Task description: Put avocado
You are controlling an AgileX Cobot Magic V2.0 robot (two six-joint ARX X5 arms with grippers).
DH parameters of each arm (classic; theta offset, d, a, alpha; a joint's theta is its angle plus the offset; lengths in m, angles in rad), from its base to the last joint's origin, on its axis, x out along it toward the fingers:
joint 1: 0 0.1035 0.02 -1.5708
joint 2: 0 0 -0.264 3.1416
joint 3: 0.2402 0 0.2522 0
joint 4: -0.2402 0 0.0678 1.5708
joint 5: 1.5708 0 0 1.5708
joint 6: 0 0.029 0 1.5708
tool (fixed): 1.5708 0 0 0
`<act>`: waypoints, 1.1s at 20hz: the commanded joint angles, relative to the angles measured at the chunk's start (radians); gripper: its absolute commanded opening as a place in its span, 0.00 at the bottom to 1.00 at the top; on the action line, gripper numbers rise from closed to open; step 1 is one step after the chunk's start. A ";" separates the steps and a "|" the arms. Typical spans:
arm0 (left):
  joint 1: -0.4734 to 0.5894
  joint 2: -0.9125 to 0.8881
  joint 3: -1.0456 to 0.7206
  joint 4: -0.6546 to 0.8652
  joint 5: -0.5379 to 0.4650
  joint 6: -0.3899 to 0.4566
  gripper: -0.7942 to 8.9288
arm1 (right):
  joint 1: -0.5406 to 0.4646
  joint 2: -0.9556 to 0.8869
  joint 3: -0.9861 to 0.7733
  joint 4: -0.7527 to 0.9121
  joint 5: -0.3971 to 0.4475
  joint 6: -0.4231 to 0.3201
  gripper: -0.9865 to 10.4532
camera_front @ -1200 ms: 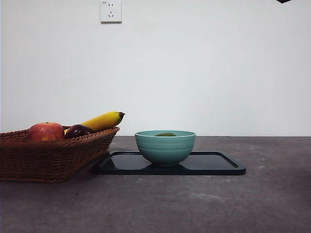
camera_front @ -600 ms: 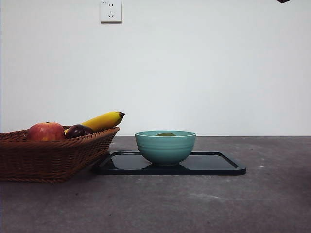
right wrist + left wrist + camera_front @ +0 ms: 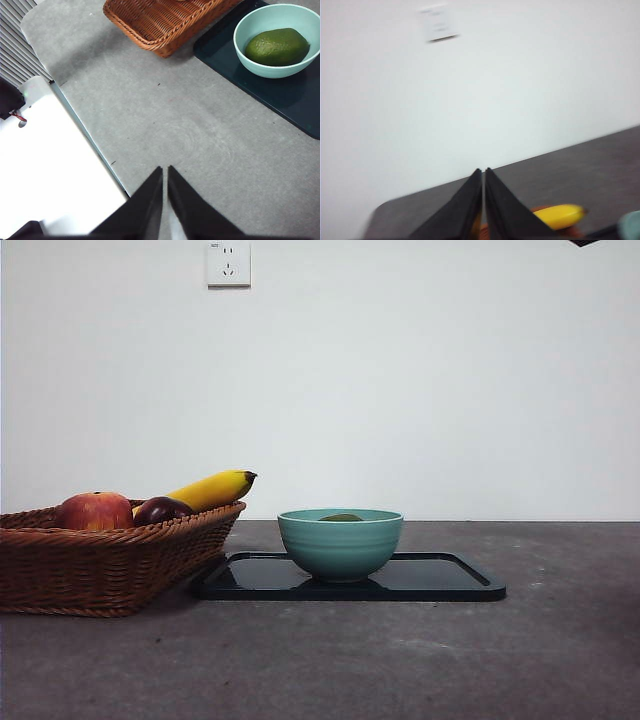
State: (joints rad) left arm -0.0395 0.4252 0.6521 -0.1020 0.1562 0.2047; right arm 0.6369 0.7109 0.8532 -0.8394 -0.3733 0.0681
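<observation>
Dull olive-green oval avocado lying on its side in the pale teal ceramic bowl on the dark flat tray.
Its long axis runs across the bowl; the front view shows only a sliver above the rim. Left gripper and right gripper hang clear with jaws pressed together, the left above the yellow banana.

The left gripper had two smooth matte black jaws, each tapering to a point. The right gripper had the same black wedge-shaped jaws.
</observation>
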 commanded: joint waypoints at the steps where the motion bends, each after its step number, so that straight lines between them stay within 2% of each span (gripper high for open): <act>1: 0.016 -0.075 -0.130 0.061 -0.051 0.011 0.09 | 0.009 0.006 0.005 0.010 -0.004 0.002 0.09; 5: 0.029 -0.201 -0.338 0.100 -0.060 0.005 0.09 | 0.009 0.006 0.005 0.010 -0.004 0.002 0.09; 10: 0.034 -0.313 -0.523 0.095 -0.061 -0.064 0.09 | 0.009 0.006 0.005 0.010 -0.004 0.002 0.09; 15: 0.034 -0.373 -0.609 0.087 -0.090 -0.068 0.09 | 0.009 0.006 0.005 0.010 -0.004 0.002 0.09; 22: 0.036 -0.422 -0.641 -0.017 -0.116 -0.074 0.09 | 0.009 0.006 0.005 0.009 -0.004 0.002 0.09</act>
State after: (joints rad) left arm -0.0067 0.0036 0.0322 -0.1295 0.0460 0.1394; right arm 0.6369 0.7109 0.8532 -0.8394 -0.3733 0.0681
